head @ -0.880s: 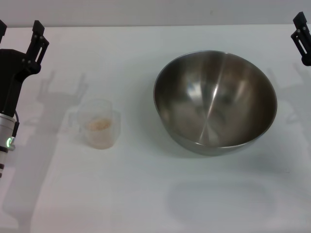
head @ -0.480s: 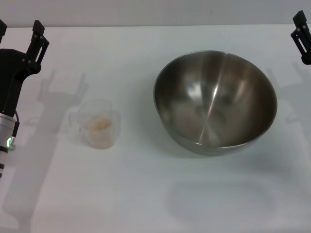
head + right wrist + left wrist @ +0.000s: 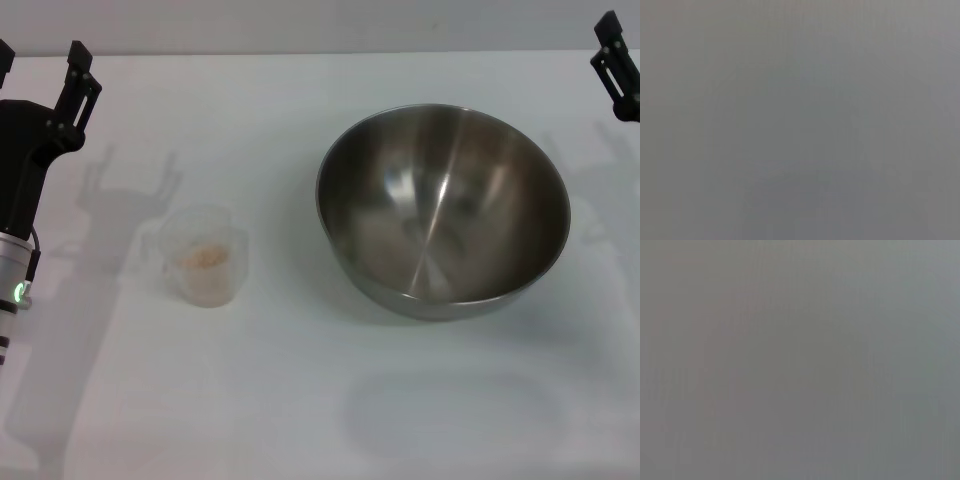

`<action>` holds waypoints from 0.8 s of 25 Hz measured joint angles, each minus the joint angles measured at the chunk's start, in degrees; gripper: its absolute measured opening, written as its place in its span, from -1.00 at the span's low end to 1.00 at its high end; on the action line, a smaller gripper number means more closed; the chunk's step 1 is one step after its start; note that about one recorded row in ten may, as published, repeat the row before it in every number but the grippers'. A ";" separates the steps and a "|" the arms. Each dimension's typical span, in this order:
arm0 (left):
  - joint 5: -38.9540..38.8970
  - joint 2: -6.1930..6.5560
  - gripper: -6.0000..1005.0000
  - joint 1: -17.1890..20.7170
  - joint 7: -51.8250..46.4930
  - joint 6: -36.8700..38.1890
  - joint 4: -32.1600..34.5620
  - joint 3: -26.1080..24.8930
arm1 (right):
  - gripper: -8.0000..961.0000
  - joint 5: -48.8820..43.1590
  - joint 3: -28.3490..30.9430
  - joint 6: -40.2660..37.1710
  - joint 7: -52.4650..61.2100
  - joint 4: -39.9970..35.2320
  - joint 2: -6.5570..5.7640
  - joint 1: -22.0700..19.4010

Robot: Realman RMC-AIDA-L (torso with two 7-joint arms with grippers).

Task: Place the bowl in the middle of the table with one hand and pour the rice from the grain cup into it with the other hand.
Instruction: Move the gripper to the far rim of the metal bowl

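On the table (image 3: 300,400), bowl (image 3: 443,210) right of grain cup (image 3: 205,255); left tool (image 3: 38,62) open, right tool open too.

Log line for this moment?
bowl empty, right of centre | grain cup holds rice | left gripper open, idle | right gripper at edge

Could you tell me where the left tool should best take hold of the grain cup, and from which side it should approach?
Probably across the grain cup walls near the rim, coming from the robot's left, where the left tool hangs open. The cup stands upright with rice inside, its small handle on that left side, and the bowl stands well clear on its right.
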 joint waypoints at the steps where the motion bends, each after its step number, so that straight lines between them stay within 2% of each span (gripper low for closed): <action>1: 0.00 0.00 0.63 0.00 0.00 0.00 0.00 0.00 | 0.56 -0.01 -0.03 0.77 0.39 -0.45 -0.17 0.16; 4: 0.00 0.04 0.63 0.00 0.00 0.00 0.00 0.00 | 0.56 -0.45 0.10 5.50 1.22 -4.52 -1.10 0.11; 7: 0.00 0.07 0.63 0.00 0.00 0.00 0.02 0.00 | 0.56 -2.55 0.47 13.43 1.50 -12.86 -2.63 -1.75; 10: 0.04 0.09 0.63 0.00 0.00 0.00 0.06 0.01 | 0.56 -5.74 2.65 26.72 1.77 -24.61 -3.87 -4.67; 11: 0.01 0.09 0.63 0.02 0.00 0.00 0.08 0.00 | 0.56 -7.68 4.09 31.55 1.96 -28.45 -3.90 -5.74; 12: 0.02 0.09 0.63 0.03 0.00 0.00 0.08 0.00 | 0.56 -12.45 7.28 41.11 2.84 -36.44 -3.36 -7.99; 13: 0.00 0.09 0.63 0.06 0.00 0.00 0.09 0.00 | 0.56 -12.45 7.28 41.11 2.84 -36.44 -3.36 -7.99; 14: 0.00 0.09 0.63 0.08 0.00 0.00 0.09 0.01 | 0.56 -14.74 8.49 45.68 3.45 -39.96 -3.01 -8.92; 15: 0.02 0.09 0.63 0.12 0.00 0.00 0.13 0.00 | 0.56 -19.31 10.36 56.53 5.75 -48.60 -2.15 -10.71; 16: 0.02 0.09 0.63 0.12 0.00 0.00 0.13 0.00 | 0.56 -19.31 10.36 56.53 5.75 -48.60 -2.15 -10.71; 17: 0.01 0.09 0.63 0.16 0.00 0.00 0.20 0.01 | 0.56 -21.86 10.78 67.71 7.55 -55.84 -1.82 -11.47; 18: 0.00 0.09 0.63 0.17 0.00 0.00 0.23 0.00 | 0.56 -21.86 10.78 67.71 7.55 -55.84 -1.82 -11.47; 19: 0.00 0.09 0.63 0.17 0.00 0.00 0.27 0.00 | 0.56 -22.37 10.72 74.41 7.84 -59.62 -1.78 -11.56; 20: 0.02 0.08 0.63 0.17 0.00 0.00 0.34 0.00 | 0.56 -22.48 10.37 86.67 7.49 -66.73 -1.74 -11.37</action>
